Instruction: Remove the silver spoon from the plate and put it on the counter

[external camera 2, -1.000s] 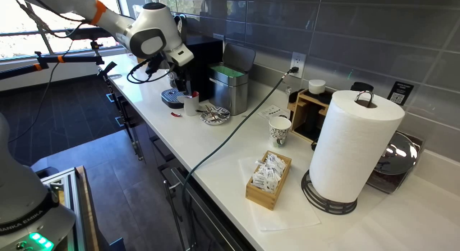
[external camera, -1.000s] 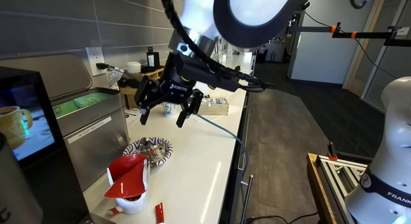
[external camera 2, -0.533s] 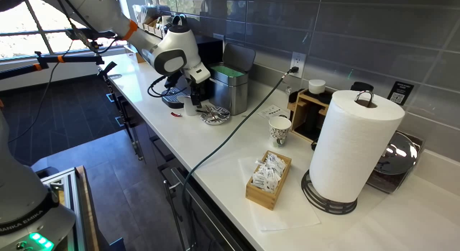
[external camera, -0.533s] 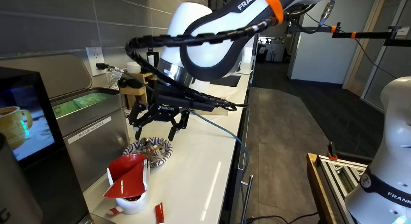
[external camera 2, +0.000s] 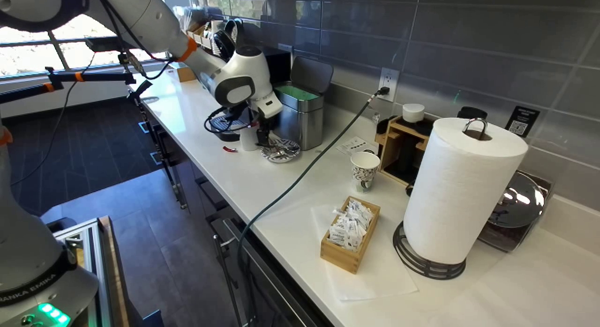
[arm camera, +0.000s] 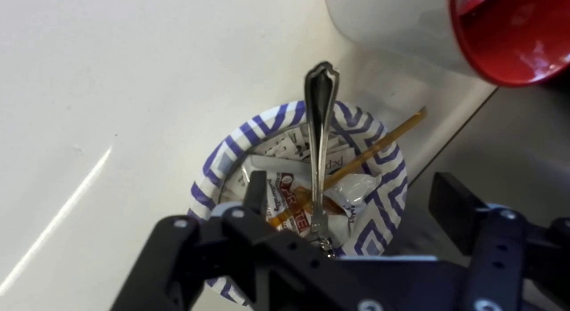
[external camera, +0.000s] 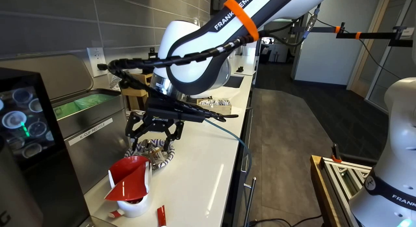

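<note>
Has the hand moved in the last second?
Yes: in an exterior view the hand has come down and slightly left in the picture, from above the patterned plate to overlapping its rim.

A paper towel roll (external camera 2: 461,196) stands near a wooden box (external camera 2: 341,258) (white packets (external camera 2: 350,226) inside).

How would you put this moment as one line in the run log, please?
Gripper: open, over plate | Silver spoon: ungrasped, over packets on plate, handle overhanging | Counter: spoon not yet placed

Bin (external camera: 97,150) and container (external camera: 132,186) crowd the plate (arm camera: 394,186); counter (external camera: 191,175) opposite lies free.
</note>
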Robot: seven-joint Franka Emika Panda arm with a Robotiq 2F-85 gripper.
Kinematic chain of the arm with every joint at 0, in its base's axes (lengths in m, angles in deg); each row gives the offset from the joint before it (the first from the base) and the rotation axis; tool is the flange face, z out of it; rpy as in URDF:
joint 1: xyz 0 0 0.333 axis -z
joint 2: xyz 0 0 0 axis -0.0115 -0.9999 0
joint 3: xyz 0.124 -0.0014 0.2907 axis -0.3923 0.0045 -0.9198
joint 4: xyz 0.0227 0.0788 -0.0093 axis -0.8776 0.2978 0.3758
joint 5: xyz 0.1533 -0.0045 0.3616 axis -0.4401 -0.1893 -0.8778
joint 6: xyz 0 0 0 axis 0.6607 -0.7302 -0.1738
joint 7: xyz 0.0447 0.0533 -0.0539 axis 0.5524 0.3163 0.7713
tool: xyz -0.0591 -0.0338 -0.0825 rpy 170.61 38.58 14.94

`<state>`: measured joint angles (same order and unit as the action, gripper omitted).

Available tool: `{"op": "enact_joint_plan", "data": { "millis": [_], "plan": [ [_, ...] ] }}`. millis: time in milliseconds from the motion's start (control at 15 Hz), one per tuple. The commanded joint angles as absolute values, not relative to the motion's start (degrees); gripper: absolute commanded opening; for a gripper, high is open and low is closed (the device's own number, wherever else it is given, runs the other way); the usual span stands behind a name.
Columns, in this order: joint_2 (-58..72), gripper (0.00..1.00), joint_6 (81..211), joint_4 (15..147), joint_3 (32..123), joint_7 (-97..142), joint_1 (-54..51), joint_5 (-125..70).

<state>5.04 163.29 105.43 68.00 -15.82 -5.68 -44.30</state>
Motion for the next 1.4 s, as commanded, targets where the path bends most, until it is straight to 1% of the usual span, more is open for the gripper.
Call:
{"op": "enact_joint_plan", "data": {
  "millis": [0,67,133,200,267,333,800,933,1000,1067,1133,1200,1333],
  "plan": [
    [3.57,0.96,162.86,103.84,68.12,-14.85,-6.29,-47.77],
    [4.16,0.93,163.06,104.61,69.21,-15.19,-6.74,-46.21],
    [3.98,0.96,163.06,104.40,69.11,-15.05,-6.74,-46.74],
    [3.96,0.96,163.06,104.31,69.04,-15.05,-6.79,-47.05],
    [3.96,0.99,163.06,104.23,69.01,-15.05,-6.86,-47.23],
    [3.59,1.00,163.97,104.29,69.63,-15.81,-7.32,-46.30],
    [1.61,1.00,163.55,103.41,71.84,-17.06,-8.31,-45.48],
    [1.78,0.86,163.11,103.64,71.56,-17.14,-8.54,-45.93],
    [1.99,0.81,162.88,103.84,71.59,-17.39,-8.80,-45.80],
    [2.21,0.82,162.90,104.06,71.62,-17.66,-9.04,-45.73],
    [2.51,0.76,162.56,104.29,71.67,-17.94,-9.24,-45.65],
    [2.42,0.73,162.63,104.22,71.67,-17.99,-9.35,-45.60],
    [1.77,0.50,162.67,103.67,71.63,-17.98,-9.47,-45.72]
  ]
}}
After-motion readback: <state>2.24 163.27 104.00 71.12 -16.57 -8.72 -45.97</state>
